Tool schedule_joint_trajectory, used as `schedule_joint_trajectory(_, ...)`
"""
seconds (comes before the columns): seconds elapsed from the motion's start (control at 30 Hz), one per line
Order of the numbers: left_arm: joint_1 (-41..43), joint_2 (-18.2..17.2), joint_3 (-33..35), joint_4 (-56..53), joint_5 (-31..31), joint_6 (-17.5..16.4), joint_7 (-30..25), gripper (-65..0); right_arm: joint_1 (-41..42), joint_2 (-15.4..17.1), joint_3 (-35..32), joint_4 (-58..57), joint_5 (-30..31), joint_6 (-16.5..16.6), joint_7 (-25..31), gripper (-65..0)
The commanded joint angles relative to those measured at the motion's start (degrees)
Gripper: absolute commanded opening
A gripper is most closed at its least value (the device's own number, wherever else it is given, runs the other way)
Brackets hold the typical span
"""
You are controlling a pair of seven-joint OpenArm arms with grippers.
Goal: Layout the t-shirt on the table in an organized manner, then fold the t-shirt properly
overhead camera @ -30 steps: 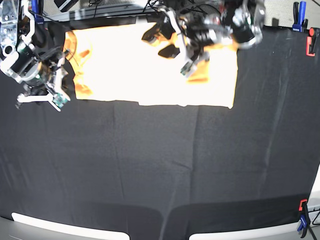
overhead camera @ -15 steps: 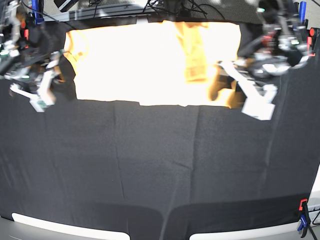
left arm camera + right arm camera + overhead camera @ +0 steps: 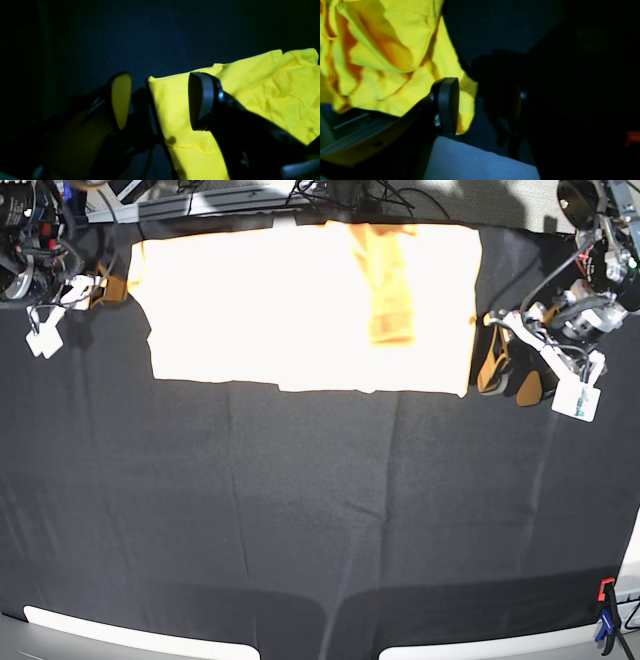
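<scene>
The pale yellow-orange t-shirt (image 3: 280, 300) lies flat at the far side of the table (image 3: 320, 510), with a darker folded strip (image 3: 390, 285) running down its right part. My left gripper (image 3: 512, 372) hangs open just off the shirt's right edge. In the left wrist view the left gripper (image 3: 161, 100) has its jaws wide apart over the t-shirt (image 3: 262, 95) edge, and nothing is pinched. My right gripper (image 3: 105, 285) sits at the shirt's left corner. The right gripper (image 3: 482, 107) is open there too, with a t-shirt (image 3: 395, 50) corner beside one finger (image 3: 448, 105).
A red-and-black clamp (image 3: 606, 620) grips the table's near right corner. Pale panels (image 3: 140, 635) border the near edge. Cables and frame parts crowd the far edge behind the shirt (image 3: 330, 195).
The left arm swung from above the shirt's middle out past its right edge, leaving a folded strip on the shirt. The right arm drew back toward the far left corner and its jaws widened.
</scene>
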Motion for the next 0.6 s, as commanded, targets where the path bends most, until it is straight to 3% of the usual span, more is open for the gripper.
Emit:
schedule_joint_trajectory(0.0, -0.42, -0.63, -0.07, 0.59, -1.14, -0.39, -1.62, -32.1, 0.28, 0.68, 0.52, 0.72, 1.38, 1.42, -0.02, -35.9)
schedule_joint_trajectory(0.33, -0.42, -0.61, -0.07, 0.59, -1.16, -0.39, -1.62, -32.1, 0.63, -7.37, 0.39, 0.72, -1.84, 3.79, 0.57, -35.9)
schedule_joint_trajectory(0.57, -0.42, -0.61, -0.07, 0.59, -1.14, -0.39, -1.6, -32.1, 0.63, -8.26, -6.47, 0.72, -1.66, 3.79, 1.79, -35.9)
